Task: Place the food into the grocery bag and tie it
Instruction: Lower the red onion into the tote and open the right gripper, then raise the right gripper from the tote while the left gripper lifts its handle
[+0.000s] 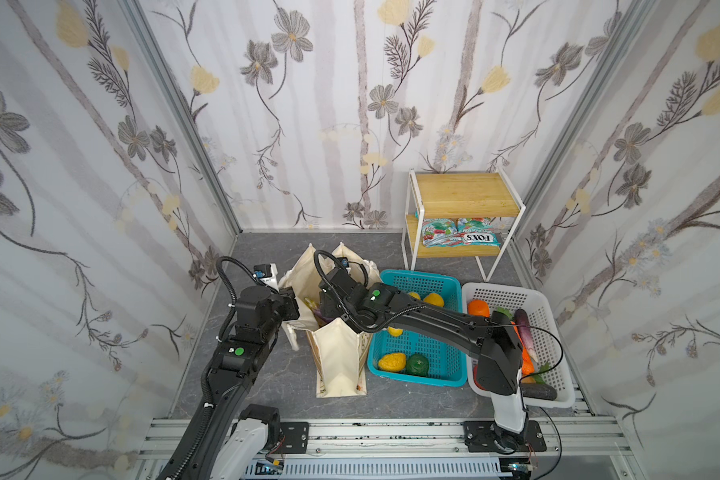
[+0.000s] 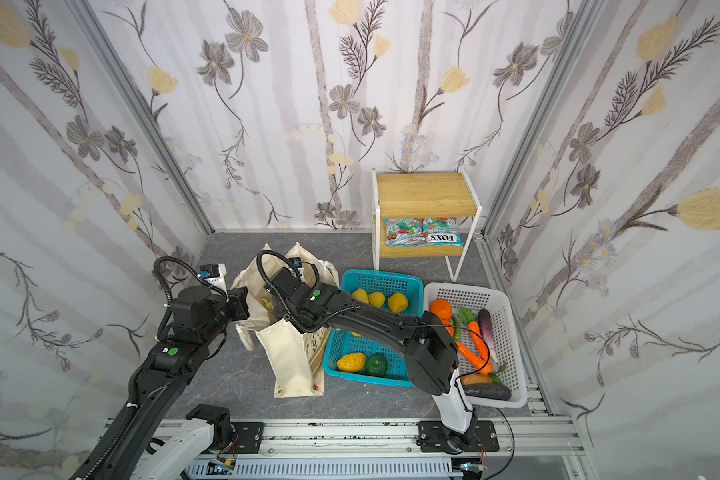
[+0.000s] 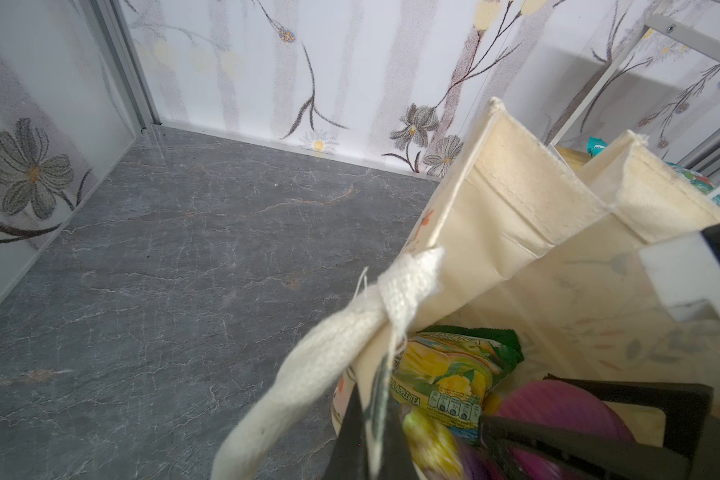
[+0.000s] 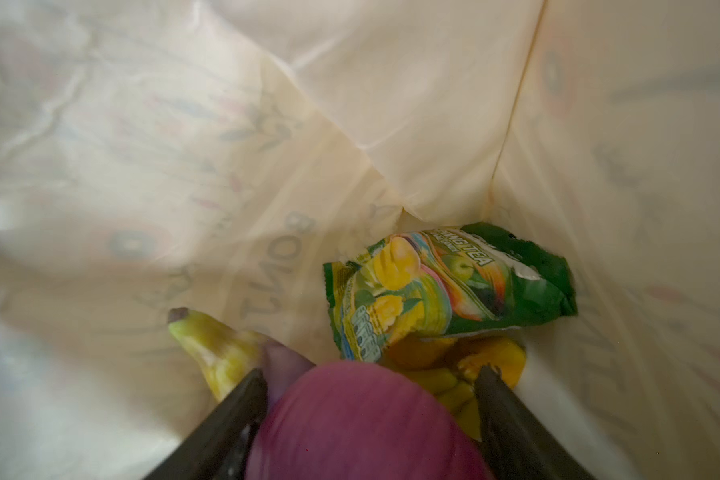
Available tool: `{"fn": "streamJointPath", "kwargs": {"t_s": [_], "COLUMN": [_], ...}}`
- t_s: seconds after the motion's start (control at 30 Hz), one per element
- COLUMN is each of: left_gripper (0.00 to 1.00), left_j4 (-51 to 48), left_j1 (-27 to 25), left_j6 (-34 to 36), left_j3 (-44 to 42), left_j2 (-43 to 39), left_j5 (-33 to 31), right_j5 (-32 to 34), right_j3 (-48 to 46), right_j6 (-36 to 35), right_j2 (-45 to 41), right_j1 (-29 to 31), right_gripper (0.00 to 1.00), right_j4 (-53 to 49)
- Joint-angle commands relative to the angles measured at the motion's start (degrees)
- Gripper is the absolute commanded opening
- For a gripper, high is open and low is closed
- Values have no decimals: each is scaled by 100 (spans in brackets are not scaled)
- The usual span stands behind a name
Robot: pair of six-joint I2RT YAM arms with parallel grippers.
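Here's the cream canvas tote (image 1: 337,365) standing on the grey stone-look tabletop (image 1: 267,374). Just right of it is the teal plastic basket (image 1: 416,380), then the white plastic basket (image 1: 512,291) beside that. Behind both stands the two-tier wooden shelf (image 1: 462,193), with glossy packets (image 1: 458,237) on its lower tier. Down in the tote, a green snack packet (image 4: 445,282) lies on yellow toy bananas (image 4: 213,349), and a purple toy onion (image 4: 362,419) sits between the right gripper's (image 4: 371,372) jaws.

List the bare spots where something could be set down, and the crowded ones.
Free: grey table between grocery bag, left wall and back wall; strip before the front rail; rack's top shelf. Crowded: teal basket, white basket, lower shelf, bag's mouth.
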Motion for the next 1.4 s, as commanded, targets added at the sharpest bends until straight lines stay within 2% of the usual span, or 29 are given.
{"fn": "streamJointPath", "kwargs": {"t_s": [0.0,0.17,0.23,0.27,0.73,0.93,1.1,1.37], "left_gripper": [0,0,0,0,0,0,0,0], "left_j4": [117,119,123,118,117,119,363,372], "left_j1": [4,8,9,8,7,10,2,2], "left_j6": [-12,-10,-9,-3,-17,-20,-510,-553], "left_j3": [16,16,10,16,7,15,29,375], "left_j2": [14,-2,7,11,7,3,-201,-266], "left_j5": [17,-11,-24,-17,-49,-66,271,282], "right_j5": [209,229,340,377,116,437,833,408], "right_j3": [60,128,142,147,77,-287,-1130,-2150], "right_j6": [25,-91,-167,-237,-655,-653,-647,-347], "right_j2": [75,-77,-195,-268,-1325,-2024,-2710,-2845], "right_j1": [7,34,63,78,91,93,-67,-331], "right_gripper": [75,90,99,100,100,100,100,80], "right_j4": [-108,-94,-90,-75,280,511,660,817]}}
